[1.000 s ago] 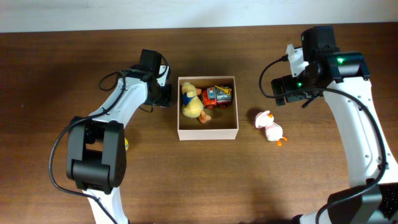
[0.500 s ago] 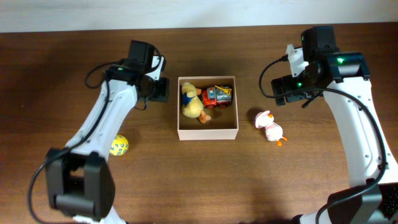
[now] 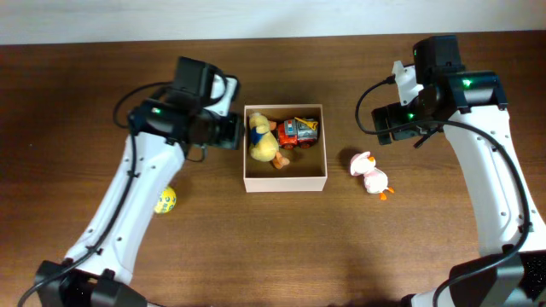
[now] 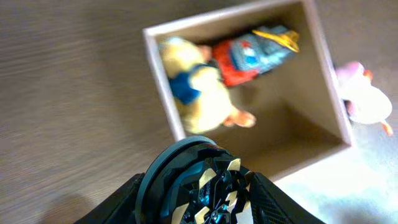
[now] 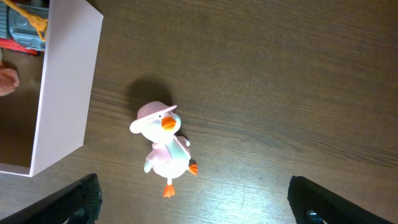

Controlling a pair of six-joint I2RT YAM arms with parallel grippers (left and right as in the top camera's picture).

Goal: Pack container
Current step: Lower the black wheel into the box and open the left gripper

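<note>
The container [image 3: 286,183] is a square white box with brown inside at the table's middle. It holds a yellow plush duck [image 3: 263,141] and a red toy truck [image 3: 297,132], both also in the left wrist view, the duck [image 4: 199,93] next to the truck [image 4: 252,53]. My left gripper [image 3: 225,130] hangs by the box's left wall [image 4: 158,81], shut on a black round toy with gold marks [image 4: 202,193]. A pink duck [image 3: 369,173] lies right of the box. My right gripper [image 3: 394,126] is open and empty high above the table, just up and right of the duck [image 5: 163,146].
A yellow ball [image 3: 165,200] lies on the table at the left, under the left arm. The box's white outer wall [image 5: 62,93] stands left of the pink duck in the right wrist view. The table is dark brown wood.
The left arm has swung its elbow outward and shifted the gripper slightly right, toward the box's left wall. The yellow ball has come into view. The right arm has not moved.
</note>
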